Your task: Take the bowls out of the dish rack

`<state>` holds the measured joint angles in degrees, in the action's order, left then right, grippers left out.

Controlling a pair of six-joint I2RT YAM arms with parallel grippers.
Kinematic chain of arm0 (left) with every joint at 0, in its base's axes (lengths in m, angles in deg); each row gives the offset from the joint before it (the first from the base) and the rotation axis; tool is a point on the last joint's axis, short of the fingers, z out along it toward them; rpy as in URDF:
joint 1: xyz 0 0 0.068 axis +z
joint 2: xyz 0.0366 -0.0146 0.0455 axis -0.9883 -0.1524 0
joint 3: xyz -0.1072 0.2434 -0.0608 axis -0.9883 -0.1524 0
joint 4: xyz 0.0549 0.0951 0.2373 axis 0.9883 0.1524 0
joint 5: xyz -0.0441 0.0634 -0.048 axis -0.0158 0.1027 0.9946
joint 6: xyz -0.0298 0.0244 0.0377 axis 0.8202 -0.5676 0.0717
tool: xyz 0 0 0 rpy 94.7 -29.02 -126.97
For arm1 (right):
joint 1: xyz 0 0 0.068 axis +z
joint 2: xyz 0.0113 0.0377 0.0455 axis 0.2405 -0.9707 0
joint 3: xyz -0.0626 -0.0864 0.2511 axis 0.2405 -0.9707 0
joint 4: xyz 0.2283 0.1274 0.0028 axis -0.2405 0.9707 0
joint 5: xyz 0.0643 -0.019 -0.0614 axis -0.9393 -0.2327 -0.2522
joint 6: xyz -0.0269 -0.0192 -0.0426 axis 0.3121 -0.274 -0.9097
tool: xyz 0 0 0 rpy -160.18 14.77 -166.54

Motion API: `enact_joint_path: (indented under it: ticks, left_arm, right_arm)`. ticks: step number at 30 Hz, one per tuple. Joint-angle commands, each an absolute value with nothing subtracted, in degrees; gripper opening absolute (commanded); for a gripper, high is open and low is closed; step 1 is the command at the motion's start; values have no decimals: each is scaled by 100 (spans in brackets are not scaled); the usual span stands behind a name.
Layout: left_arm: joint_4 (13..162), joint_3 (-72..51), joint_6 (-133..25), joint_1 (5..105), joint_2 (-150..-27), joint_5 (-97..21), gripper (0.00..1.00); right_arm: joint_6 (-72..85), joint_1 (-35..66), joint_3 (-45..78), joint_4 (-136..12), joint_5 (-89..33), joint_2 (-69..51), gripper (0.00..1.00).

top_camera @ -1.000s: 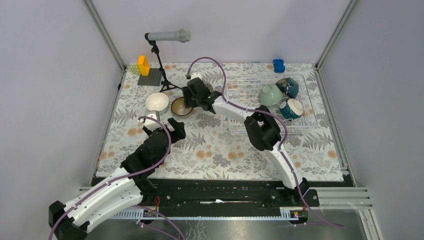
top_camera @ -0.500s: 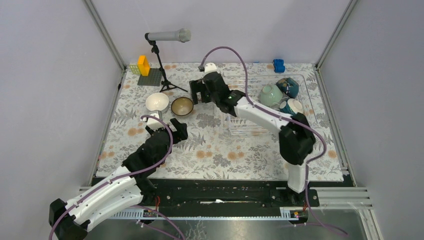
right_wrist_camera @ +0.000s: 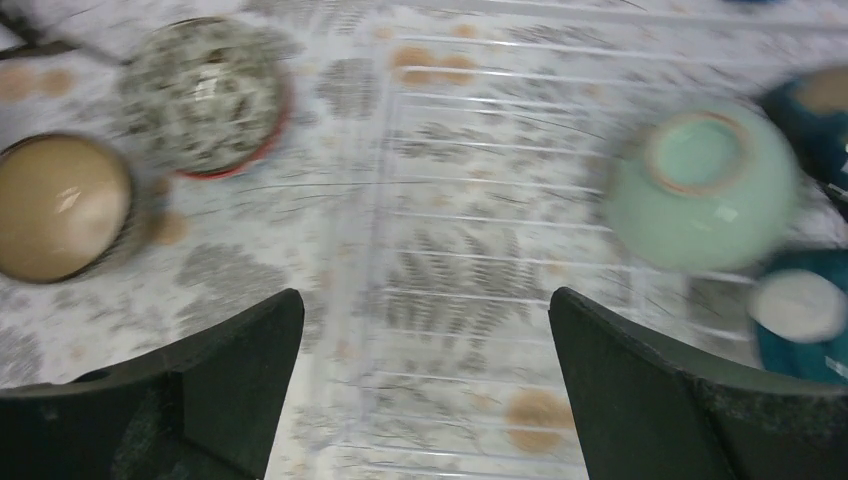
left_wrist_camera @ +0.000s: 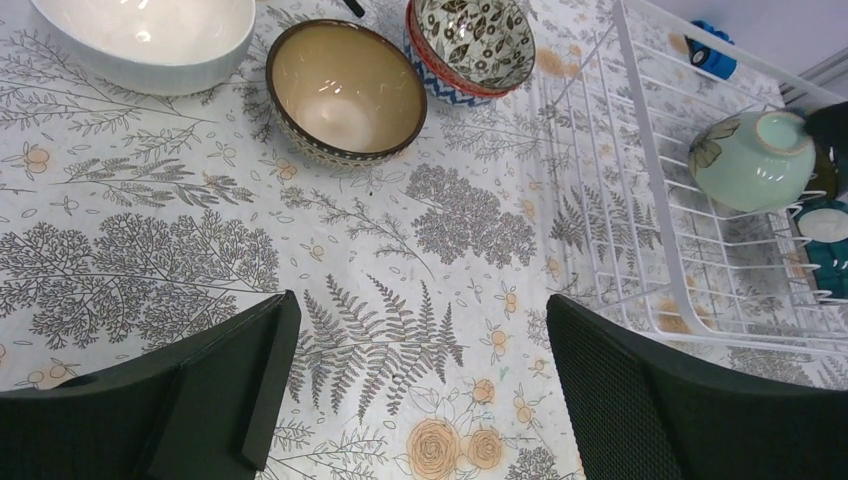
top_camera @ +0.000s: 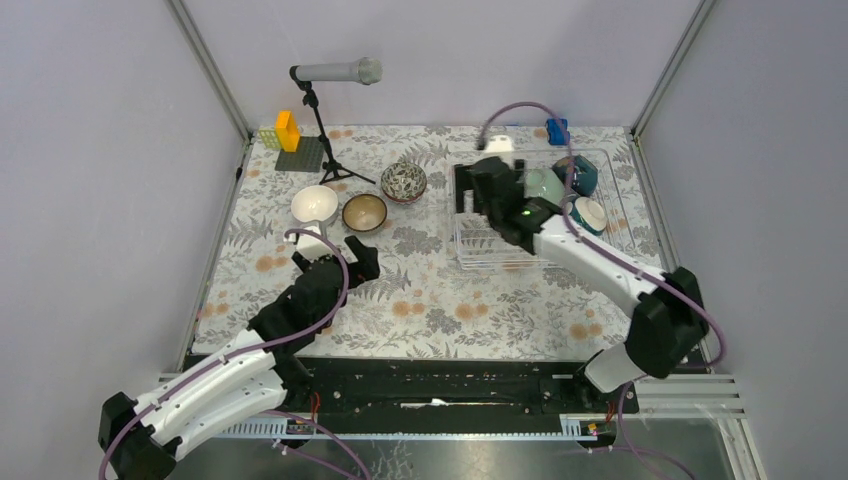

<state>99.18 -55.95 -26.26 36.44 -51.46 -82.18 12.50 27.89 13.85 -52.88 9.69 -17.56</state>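
Three bowls stand on the floral cloth: a white bowl, a dark brown bowl and a grey floral bowl. The white wire dish rack holds a mint green bowl, a dark teal bowl and a teal bowl with a white inside. My right gripper is open and empty above the rack's left part, with the mint bowl ahead to its right. My left gripper is open and empty over the cloth, short of the brown bowl.
A microphone on a black stand is at the back left, beside yellow and grey blocks. A blue block lies behind the rack. Grey walls and metal posts close in the table.
My right gripper has left the grey floral bowl on the cloth beside the brown bowl and swung right, from the bowls to over the rack. The left arm has not moved.
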Motion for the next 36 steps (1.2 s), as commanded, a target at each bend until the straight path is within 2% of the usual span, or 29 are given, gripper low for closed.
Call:
enact_joint_path:
  ticks: [1, 5, 12, 14, 19, 36]
  left_arm:
    - [9535, -5588, -2610, 3651, -5354, -8068, 99]
    - [9117, -5574, -2876, 3658, -5681, -7378, 99]
    - [9006, -5114, -3306, 3654, -6611, -6348, 99]
    - [8839, -5033, -3479, 3654, -6748, -5987, 99]
    - [8322, -5270, -3563, 3652, -6603, -5482, 99]
    - [8211, -5199, -3648, 3651, -6635, -5312, 99]
  right_arm:
    - [2129, 1626, 824, -4857, 578, -771, 100]
    - [2317, 939, 411, -4865, 537, -324, 100]
    - [3173, 650, 320, -4554, 1402, -388, 100]
    - [3379, 405, 55, -4908, 1160, -308, 100]
    - [3465, -392, -166, -5858, -551, -466, 100]
    - [2669, -689, 892, -5977, -813, -2137, 100]
